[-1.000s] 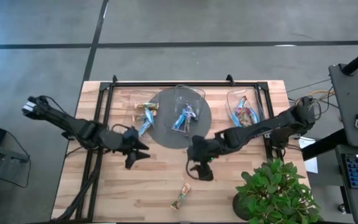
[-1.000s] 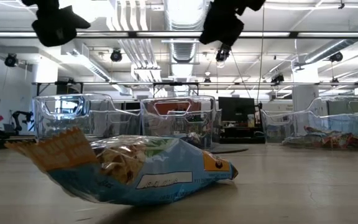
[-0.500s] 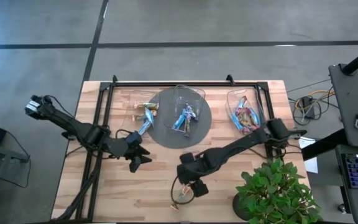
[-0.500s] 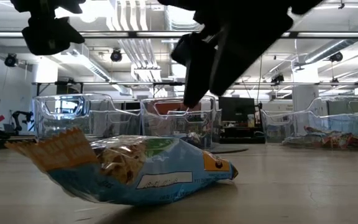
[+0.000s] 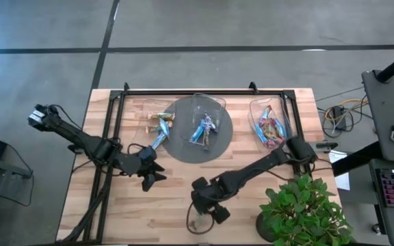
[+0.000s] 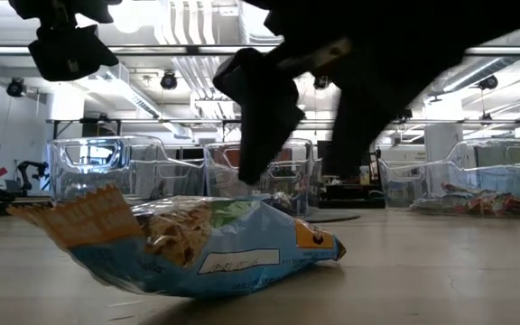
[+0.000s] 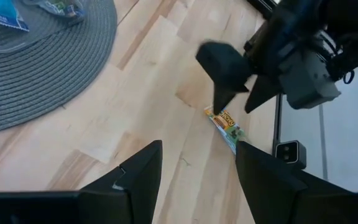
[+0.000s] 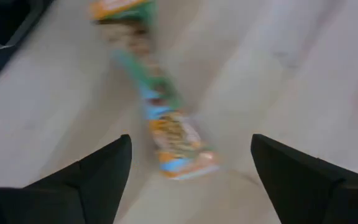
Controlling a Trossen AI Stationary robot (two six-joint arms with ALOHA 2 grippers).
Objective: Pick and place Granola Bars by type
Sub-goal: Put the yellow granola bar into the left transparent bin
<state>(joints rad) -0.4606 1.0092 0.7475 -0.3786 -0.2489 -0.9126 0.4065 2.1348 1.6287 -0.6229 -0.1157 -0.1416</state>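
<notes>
A granola bar in a blue, green and tan wrapper [image 5: 198,221] lies flat on the wood near the table's near edge; the low view shows it close up [image 6: 188,239], and the right wrist view shows it too [image 8: 160,112]. My right gripper [image 5: 208,208] hangs open just above it, a finger on either side [image 8: 191,174], touching nothing. My left gripper [image 5: 153,176] is open over bare wood, left of the mat [image 7: 197,177]. Other bars lie in a clear bin [image 5: 204,127] on a grey round mat.
More bars lie at the mat's left [image 5: 161,125]. A clear bin of red-wrapped bars [image 5: 269,127] stands at the far right. A potted plant [image 5: 303,208] crowds the near right corner. A black frame rail [image 5: 115,130] runs along the table's left and far sides.
My right gripper has swung from beside the mat toward the table's near edge and down, ending just above the lone bar with its fingers open. My left gripper has shifted slightly toward the near edge. The bar has stayed where it was.
</notes>
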